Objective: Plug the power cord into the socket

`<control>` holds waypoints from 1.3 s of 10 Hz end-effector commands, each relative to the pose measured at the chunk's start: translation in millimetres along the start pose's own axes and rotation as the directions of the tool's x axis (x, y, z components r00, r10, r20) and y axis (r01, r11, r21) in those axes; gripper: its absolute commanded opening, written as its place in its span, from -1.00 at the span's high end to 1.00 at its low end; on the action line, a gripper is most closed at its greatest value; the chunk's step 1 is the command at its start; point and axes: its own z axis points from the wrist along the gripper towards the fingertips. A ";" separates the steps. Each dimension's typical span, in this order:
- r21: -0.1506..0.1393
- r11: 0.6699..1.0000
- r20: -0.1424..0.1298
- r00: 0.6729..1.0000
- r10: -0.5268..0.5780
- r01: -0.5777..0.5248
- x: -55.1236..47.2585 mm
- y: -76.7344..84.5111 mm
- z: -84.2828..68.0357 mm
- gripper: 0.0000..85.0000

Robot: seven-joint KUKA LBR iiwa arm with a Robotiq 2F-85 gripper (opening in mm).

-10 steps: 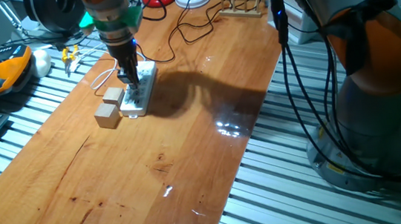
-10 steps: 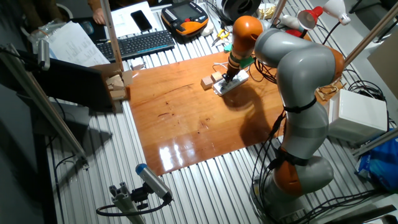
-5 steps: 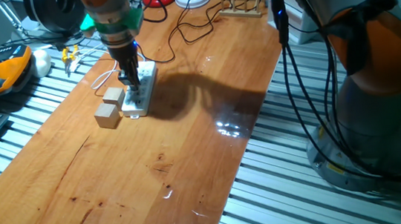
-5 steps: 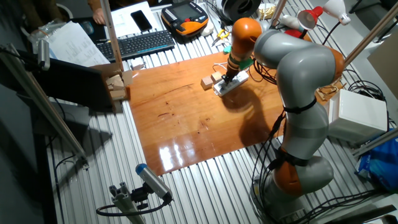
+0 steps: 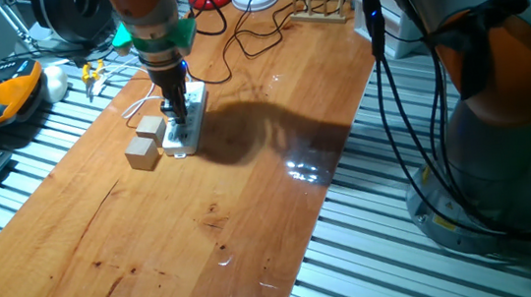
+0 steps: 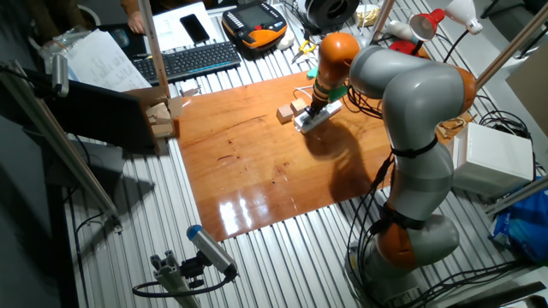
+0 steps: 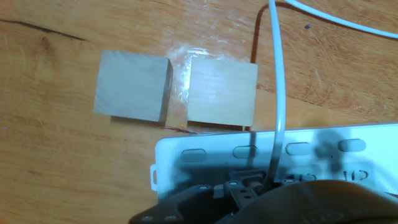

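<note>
White power cord (image 7: 278,93) running down onto flat white socket (image 7: 373,163), beside two blocks

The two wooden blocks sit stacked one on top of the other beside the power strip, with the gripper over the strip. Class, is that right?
Not quite. The hand view shows the two wooden blocks lying side by side on the table, not stacked. They are beside the power strip, and the gripper is over the strip.

Brightness: both fixed views evenly lit, fairly bright.
Glare: white patches on the glossy table (image 5: 251,199), toward its near edge.
Shadows: dark arm shadow beside the power strip (image 5: 187,122).
Hand view: sharp wood grain, bluish shade on the power strip, dark blurred pincer (image 7: 249,193) at the bottom.
</note>
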 end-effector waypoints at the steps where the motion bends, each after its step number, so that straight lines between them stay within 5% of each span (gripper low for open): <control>1: 0.005 1.000 0.002 1.000 0.004 -0.004 0.6 0.9 1.0 1.00; 6: 0.026 0.999 -0.002 0.999 0.033 -0.033 -1.4 3.7 -0.6 1.00; 7: 0.028 0.999 -0.003 0.999 0.041 -0.041 -2.2 4.7 -1.5 0.60; 12: 0.042 0.998 0.005 0.999 0.052 -0.052 -4.2 7.3 -1.1 0.60; 13: 0.043 0.998 0.006 0.999 0.052 -0.052 -4.6 7.2 -0.4 0.20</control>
